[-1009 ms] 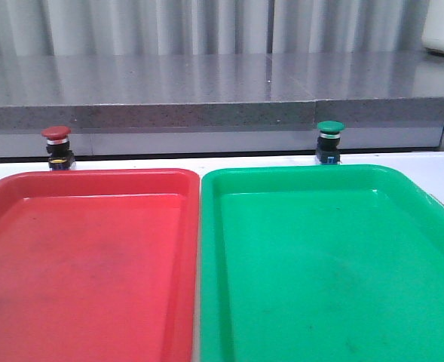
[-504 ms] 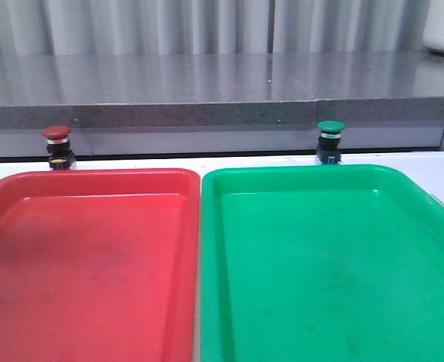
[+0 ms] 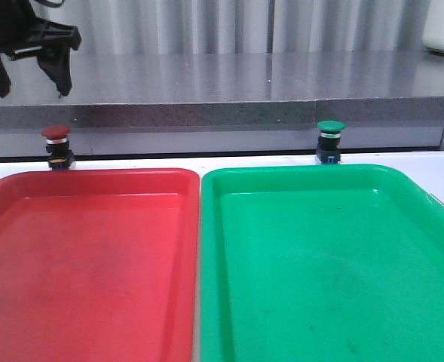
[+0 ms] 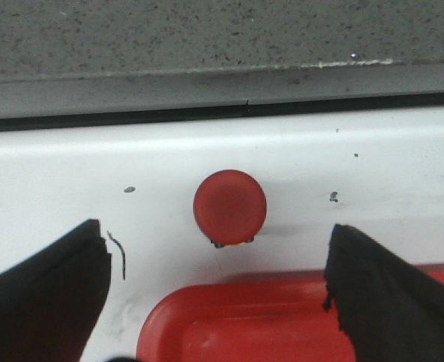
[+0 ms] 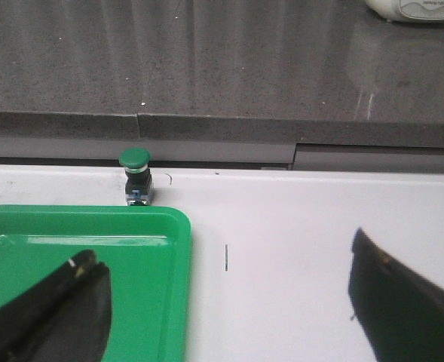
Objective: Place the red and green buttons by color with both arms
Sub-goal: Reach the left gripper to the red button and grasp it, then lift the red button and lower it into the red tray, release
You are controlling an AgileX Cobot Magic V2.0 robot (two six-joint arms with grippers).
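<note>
Dark-red mushroom-cap push-button (image 3: 56,134) upright on white bench (image 3: 282,161), just behind red plastic tray (image 3: 93,181); green-capped push-button (image 3: 330,127) likewise behind green plastic tray (image 3: 312,175). Step judged: approach for pickup. Left claw (image 3: 27,84) above red button, spread wide, empty, touching nothing. Right claw (image 5: 229,317) spread wide, empty, well off green button. Next: descend, straddle cap, clench.

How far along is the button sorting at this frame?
Nothing is placed yet: the red tray and green tray hold no buttons. The red button and green button stand on the white table behind the trays. In hand: the left gripper hangs open above the red button. The right gripper is open, away from the green button. Both picks and placements remain.
</note>
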